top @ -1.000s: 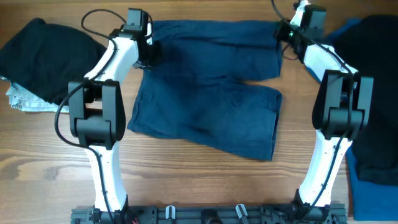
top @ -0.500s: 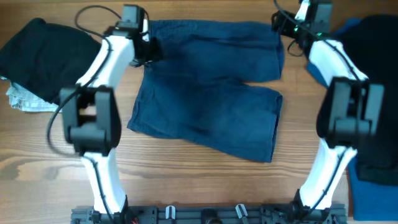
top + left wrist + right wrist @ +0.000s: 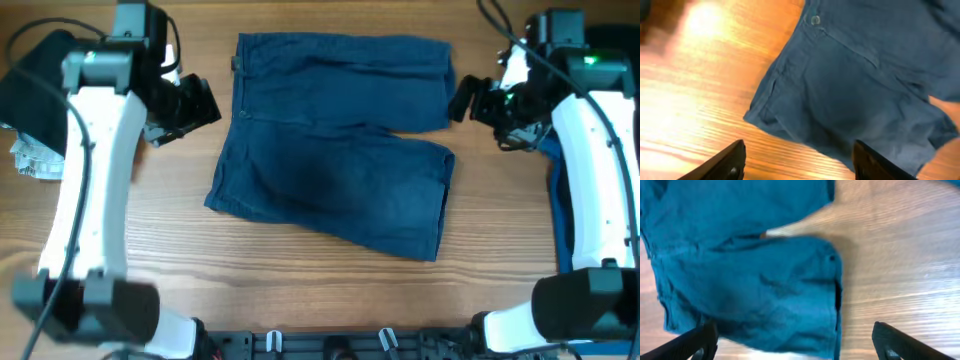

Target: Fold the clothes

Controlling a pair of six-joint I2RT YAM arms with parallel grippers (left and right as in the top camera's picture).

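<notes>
Dark blue shorts (image 3: 335,150) lie spread flat in the middle of the wooden table, waistband at the left and legs toward the right. My left gripper (image 3: 190,105) hangs open to the left of the shorts, apart from them. My right gripper (image 3: 468,100) stands open just off the shorts' right edge. The left wrist view looks down on the shorts (image 3: 855,85) with the open gripper (image 3: 800,162) above bare wood and a waistband corner. In the right wrist view, the shorts (image 3: 750,280) lie below the wide-open gripper (image 3: 795,345). Neither gripper holds anything.
A heap of black clothes (image 3: 50,80) lies at the far left with a pale crumpled cloth (image 3: 35,160) beside it. A blue cloth (image 3: 553,215) lies along the right edge under my right arm. Bare wood runs along the front of the table.
Both grippers were at the shorts' far corners a second ago. They have opened, let go and drawn outward and back, left to the left, right to the right. The shorts have not moved.
</notes>
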